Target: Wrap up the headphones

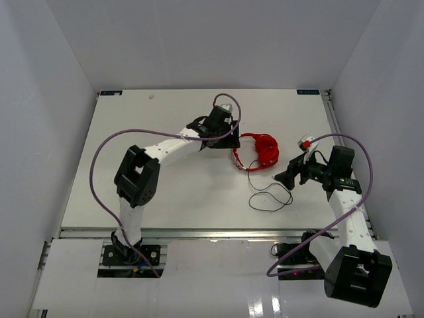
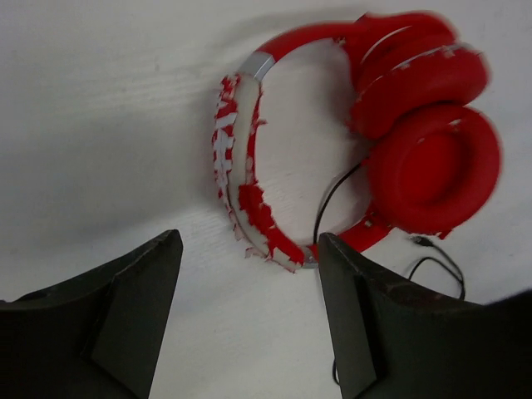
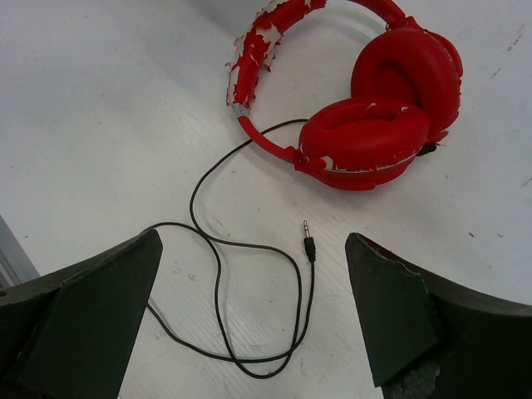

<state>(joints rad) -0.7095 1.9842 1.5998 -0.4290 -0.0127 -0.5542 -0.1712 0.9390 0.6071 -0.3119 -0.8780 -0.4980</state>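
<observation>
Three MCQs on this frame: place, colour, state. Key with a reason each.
1. Where is the headphones' cable?
A. wound round the headband
B. loose on the table, nearer the arm bases than the earcups
C. in a gripper
2. Earcup colour?
A. red
B. black
C. blue
3. The right gripper is:
A. shut on the plug
B. shut on the headband
C. open, empty
Key: 1 B, it loops slack over the tabletop; 2 A, both cups are bright red; 3 C, its fingers stand wide apart, gripping nothing.
</observation>
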